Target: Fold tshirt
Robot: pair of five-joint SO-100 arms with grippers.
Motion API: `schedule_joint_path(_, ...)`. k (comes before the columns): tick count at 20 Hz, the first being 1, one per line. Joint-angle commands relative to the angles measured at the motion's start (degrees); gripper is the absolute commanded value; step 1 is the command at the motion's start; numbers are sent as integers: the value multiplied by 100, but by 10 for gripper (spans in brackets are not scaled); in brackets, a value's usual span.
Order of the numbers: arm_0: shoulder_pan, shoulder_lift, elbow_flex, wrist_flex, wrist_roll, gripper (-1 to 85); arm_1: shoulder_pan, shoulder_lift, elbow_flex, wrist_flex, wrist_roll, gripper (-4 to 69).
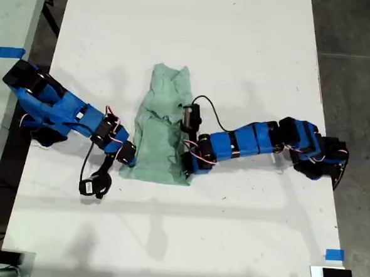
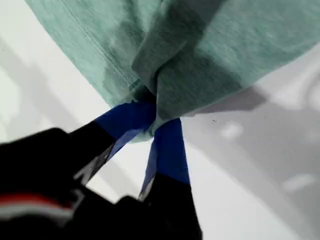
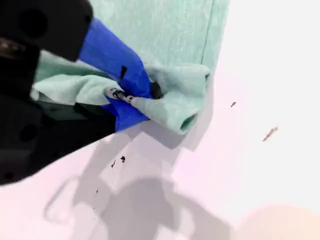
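End effectors first: both are clamped on the pale mint-green cloth tshirt [image 1: 162, 134], which lies bunched mid-way on the white surface [image 1: 241, 35]. Across the exterior view, one arm bites its bottom-left corner, the other its bottom-right. My first end effector [image 2: 154, 122] and my second end effector [image 3: 132, 100] each pinch a wad; can't match them to arms tbh. I'd lift both corners evenly, hem taut, then carry it over.

Blue arm segments [image 1: 247, 141], black joints, blue-taped fingers [image 2: 167, 150], black cables
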Motion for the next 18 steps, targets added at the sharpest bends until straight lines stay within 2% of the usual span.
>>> schedule_joint_path(1, 290, -9, -1002, 650, -229, 1, -255, 483, -246, 229, -79, -18)
schedule_joint_path(3, 615, -44, -1696, 896, -466, 1, -598, 993, -246, 545, -97, -18)
schedule_joint_path(7, 932, -62, -2610, 870, -606, 1, -914, 1564, -316, 694, -246, -18)
schedule_joint_path(10, 677, 149, -2716, 993, -492, 1, -615, 1679, -316, 686, -659, -18)
schedule_joint_path(13, 202, 650, -2637, 1257, -185, 1, -62, 1793, -325, 677, -1380, -19)
schedule_joint_path(18, -1134, 1327, -2531, 1872, 923, 1, 1063, 1986, -448, 721, -2540, -19)
